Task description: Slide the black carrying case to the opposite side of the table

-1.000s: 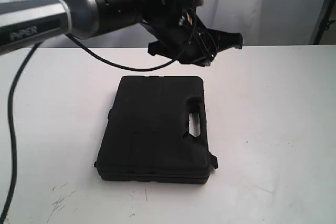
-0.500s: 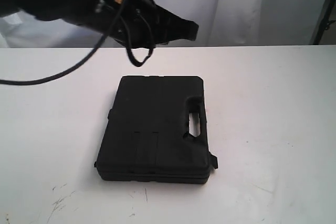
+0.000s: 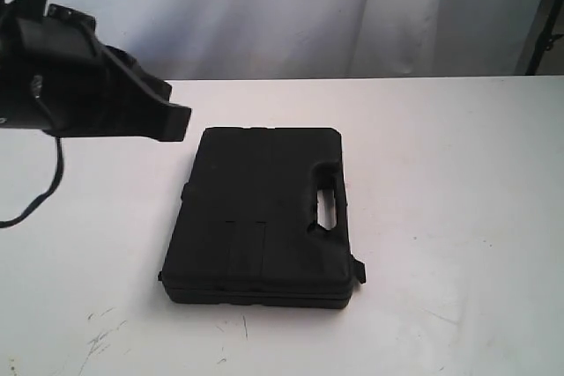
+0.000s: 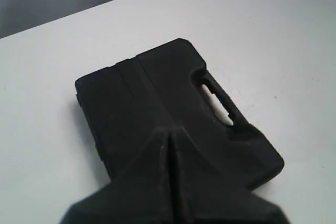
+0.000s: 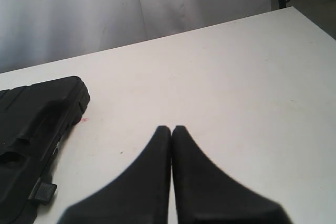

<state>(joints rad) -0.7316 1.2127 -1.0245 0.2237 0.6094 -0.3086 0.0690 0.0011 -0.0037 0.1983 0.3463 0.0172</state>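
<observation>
The matte-black case [image 3: 262, 217] lies flat on the white table [image 3: 458, 173], its handle slot [image 3: 328, 209] toward the right. My left gripper [image 3: 179, 121] hangs shut just off the case's far left corner, above the table and not touching it. In the left wrist view the shut gripper [image 4: 169, 129] overlaps the case [image 4: 157, 93] from above. My right gripper [image 5: 171, 128] is shut and holds nothing, over bare table to the side of the case [image 5: 31, 124]. The right gripper does not show in the exterior view.
White curtains [image 3: 291, 6] hang behind the table's far edge. Dark scratches [image 3: 101, 332] mark the near left of the table. A tiny pink spot [image 5: 84, 119] sits beside the case's corner. A dark stand [image 3: 548, 15] is at the far right.
My left arm has swung from above the case's far edge over to the left and higher, ending off the case's far left corner. The case has not moved.
</observation>
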